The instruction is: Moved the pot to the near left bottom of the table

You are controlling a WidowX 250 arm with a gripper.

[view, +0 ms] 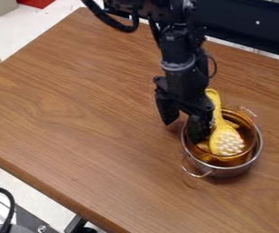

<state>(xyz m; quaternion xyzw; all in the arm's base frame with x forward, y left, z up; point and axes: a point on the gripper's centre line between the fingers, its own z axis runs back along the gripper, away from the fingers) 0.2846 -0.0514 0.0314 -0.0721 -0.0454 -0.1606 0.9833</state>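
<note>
Nearest the camera, the edge of the wooden table [147, 182] slants down through the view, with a black cable [9, 202] curving past it at the lower left. The metal pot [225, 171] stands upright on the right-hand part of the tabletop, a loop handle [197, 174] jutting from its near left side. Inside sit an amber bowl [249, 132] and a yellow brush [229, 142], its handle leaning up toward the back. The black gripper [182, 132] hangs at the pot's left rim, its fingers spread wide — one outside the pot, the other at or just over the rim; whether that one touches cannot be told. Nothing appears to be gripped. As for progress, the arm seems well placed for a grasp, yet the pot is well apart from the table's near left part. Closing on the rim, carrying the pot leftward and letting go all look to be left — the main work, in short.
</note>
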